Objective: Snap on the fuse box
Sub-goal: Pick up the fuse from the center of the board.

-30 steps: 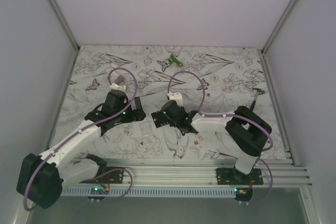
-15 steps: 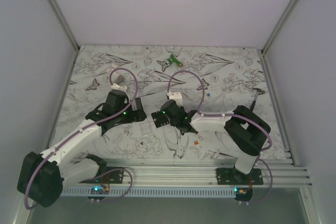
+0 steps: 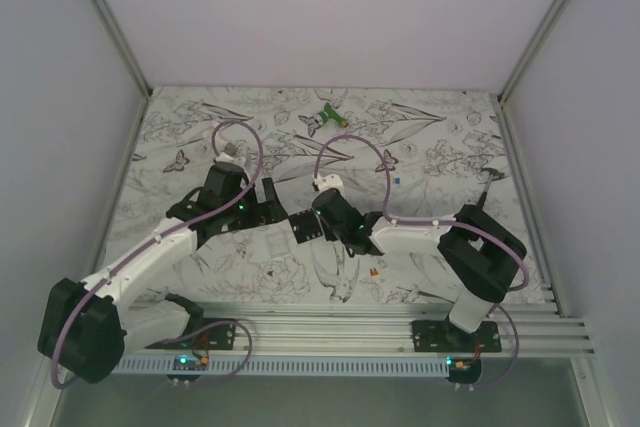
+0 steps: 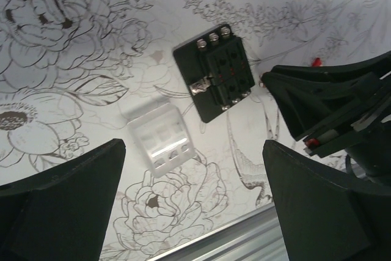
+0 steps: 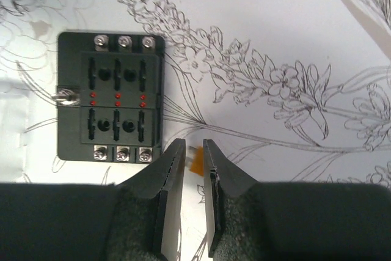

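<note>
L gripper (image 4: 192,151) spread wide, nothing betw its fingers, hanging over the tabletop (image 3: 450,147). Clear lid (image 4: 162,139) lies flat under it. R gripper (image 5: 194,148) almost closed, only a thin slit. Small orange fuse (image 5: 196,158) shows in that slit; can't tell if it's pinched or just lying on the tabletop. The fuse box (image 5: 110,99) sits flat & face up w/ slots showing, just left of the R fingertips, beside the lid, lid not on it. Far back: green-and-white tool (image 3: 328,115)
</note>
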